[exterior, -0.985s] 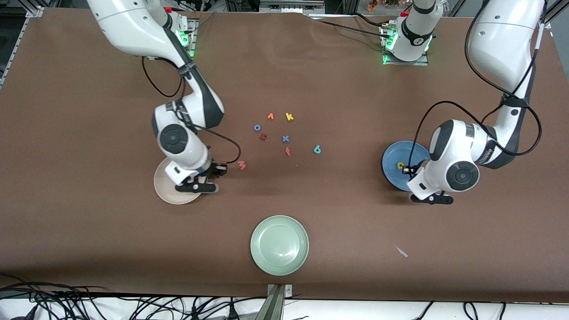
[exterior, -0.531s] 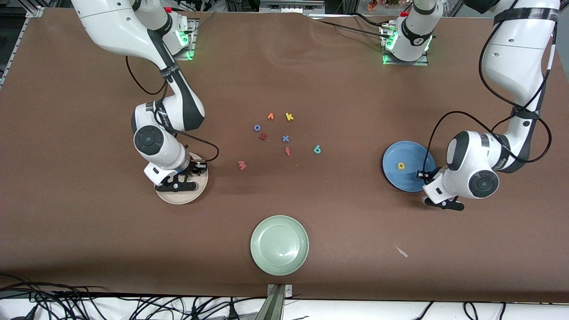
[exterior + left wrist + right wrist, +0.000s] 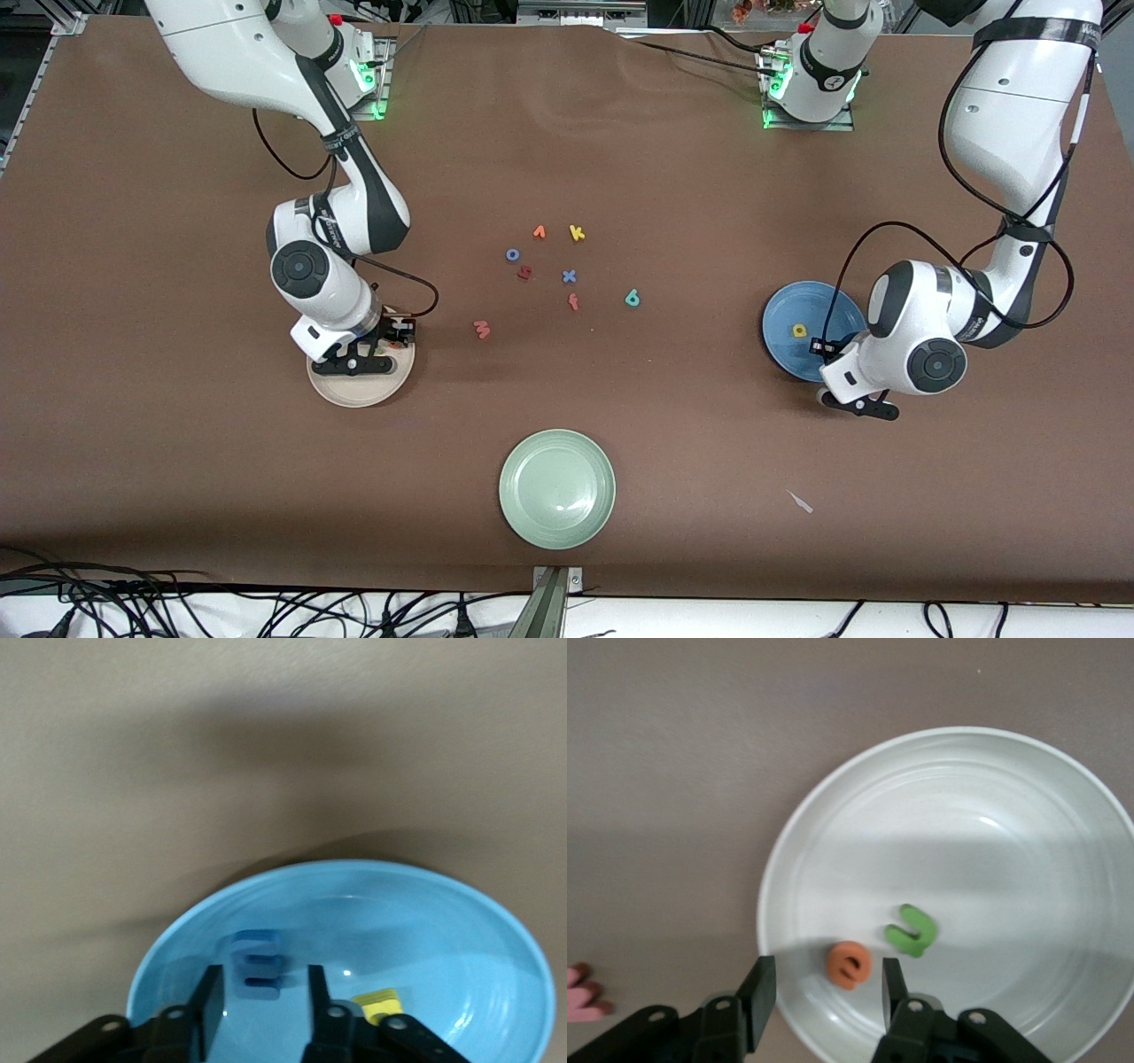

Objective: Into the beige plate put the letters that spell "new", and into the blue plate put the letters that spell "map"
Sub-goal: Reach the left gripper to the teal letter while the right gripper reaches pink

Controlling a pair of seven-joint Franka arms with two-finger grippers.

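Since a second ago I see both arms shifted – right gripper point(image 3: 824, 992) over the beige plate point(image 3: 354, 390), jaws parted, orange e point(image 3: 849, 964) and green n point(image 3: 911, 930) lying free; left gripper point(image 3: 264, 1005) spread over the blue plate point(image 3: 461, 904), blue m point(image 3: 257, 964) released beside yellow a point(image 3: 799, 330)
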